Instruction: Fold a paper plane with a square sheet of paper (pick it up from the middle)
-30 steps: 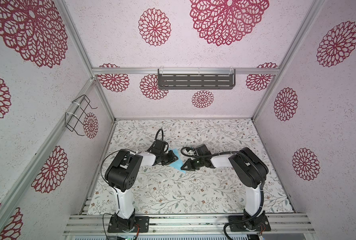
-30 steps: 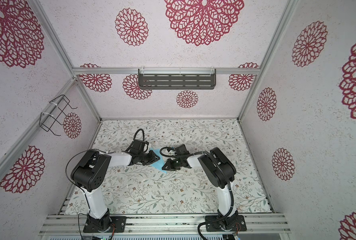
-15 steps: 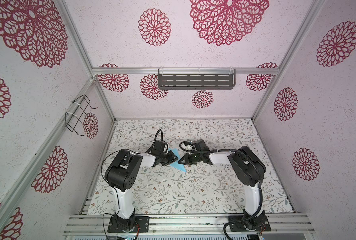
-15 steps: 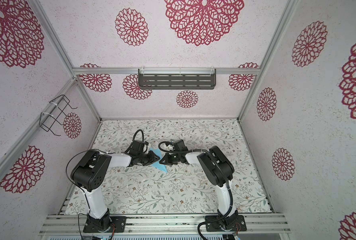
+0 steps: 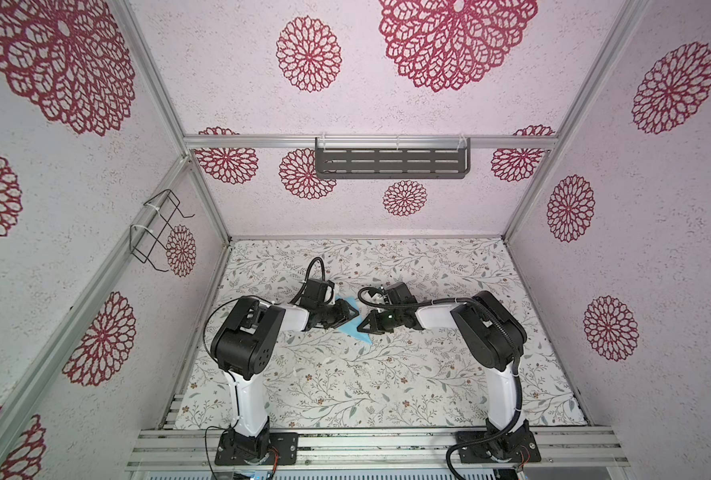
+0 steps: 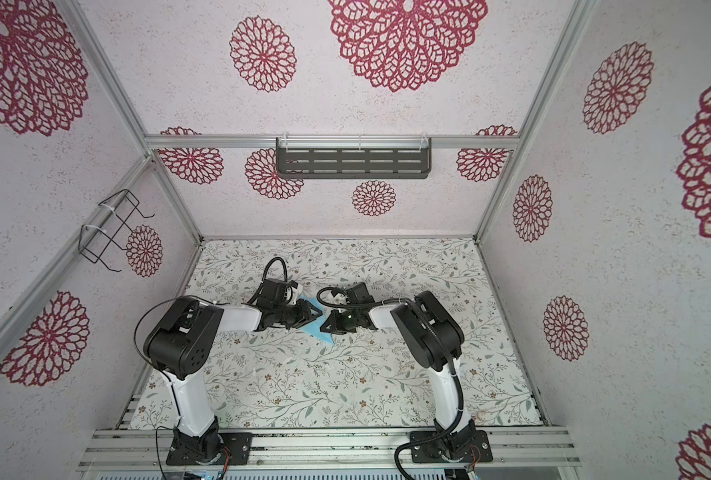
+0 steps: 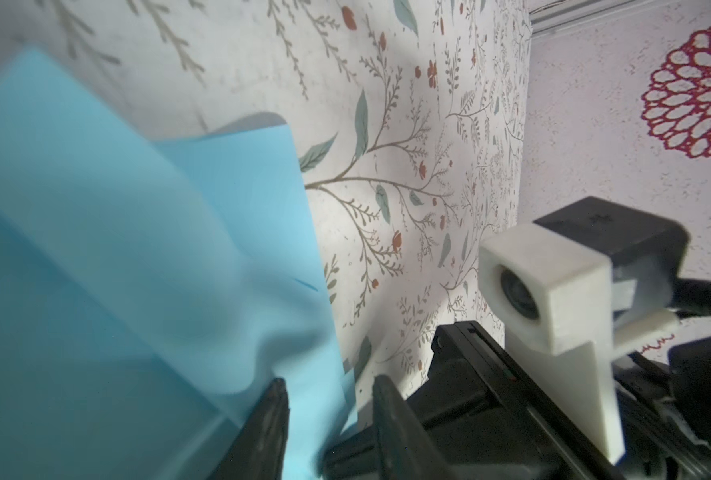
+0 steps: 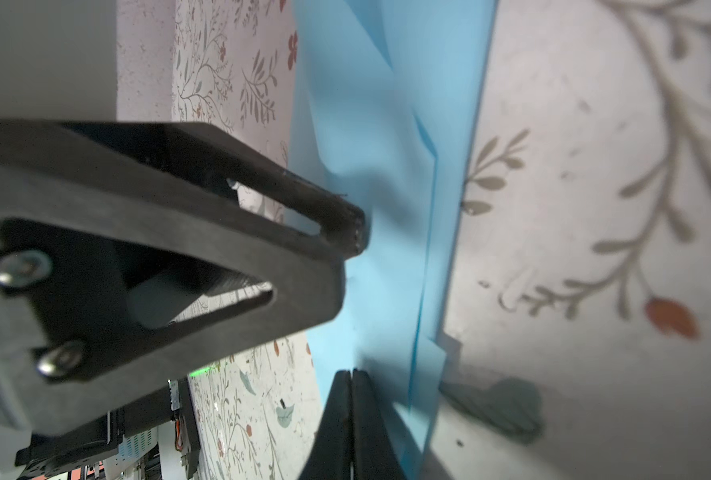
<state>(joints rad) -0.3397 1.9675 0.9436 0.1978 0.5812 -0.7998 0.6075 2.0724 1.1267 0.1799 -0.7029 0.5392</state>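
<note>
Jaws of the left gripper (image 7: 329, 380) stand a little apart, astride one edge of the folded, buckled blue paper (image 5: 351, 328). The right gripper (image 8: 350, 372) is pressed shut at its right edge. One paper and two grippers sit mid-table (image 5: 345, 395), with open floral surface near, far, left and right.

The paper (image 7: 96, 249) is smooth and matt.

Left fingers (image 7: 270, 428) apart, right fingers (image 8: 337, 428) together, both arms inward.
</note>
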